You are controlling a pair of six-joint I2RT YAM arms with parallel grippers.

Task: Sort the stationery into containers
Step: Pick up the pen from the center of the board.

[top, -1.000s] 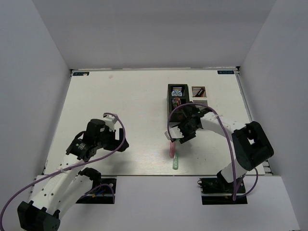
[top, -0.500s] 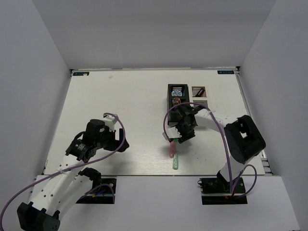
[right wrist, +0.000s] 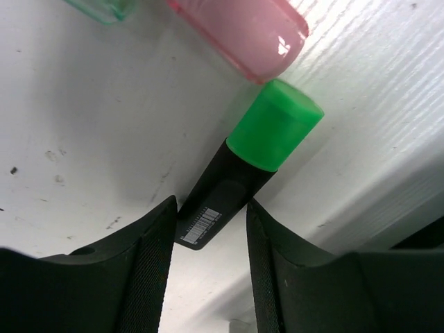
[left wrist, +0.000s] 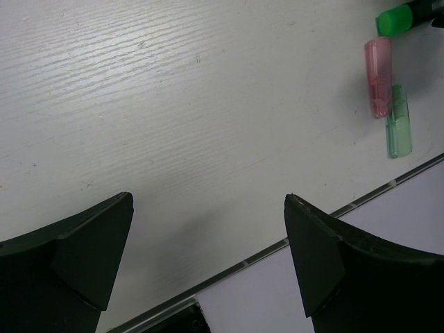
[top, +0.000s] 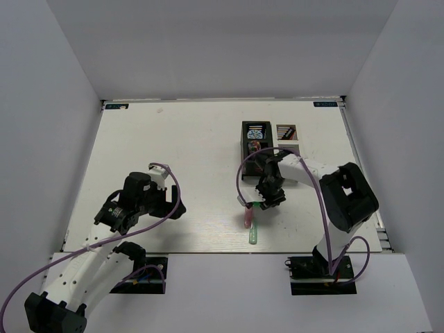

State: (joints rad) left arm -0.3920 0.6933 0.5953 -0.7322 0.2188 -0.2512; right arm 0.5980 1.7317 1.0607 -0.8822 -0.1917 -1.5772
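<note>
My right gripper [top: 264, 202] [right wrist: 208, 239] is part open around a black highlighter [right wrist: 223, 191] with a green cap [right wrist: 275, 125], low over the table. Its cap [top: 254, 205] points at a pale pink capsule [top: 247, 217] [right wrist: 239, 28] lying beside a green capsule [top: 253, 235] [right wrist: 104, 7]. Both capsules also show in the left wrist view, pink [left wrist: 378, 67] and green [left wrist: 399, 121]. The black organizer [top: 245, 141] holds a blue-white tape roll [top: 255, 132]. The white mesh organizer [top: 287, 133] stands to its right. My left gripper [top: 175, 208] [left wrist: 208, 263] is open and empty, far to the left.
The table's front edge [left wrist: 263, 253] runs just under my left fingers. The right arm's purple cable [top: 241, 182] loops over the table beside the black organizer. White walls close in the back and both sides.
My right gripper has moved a little nearer and turned, settling its fingers round the green-capped highlighter. The left arm has not moved.
</note>
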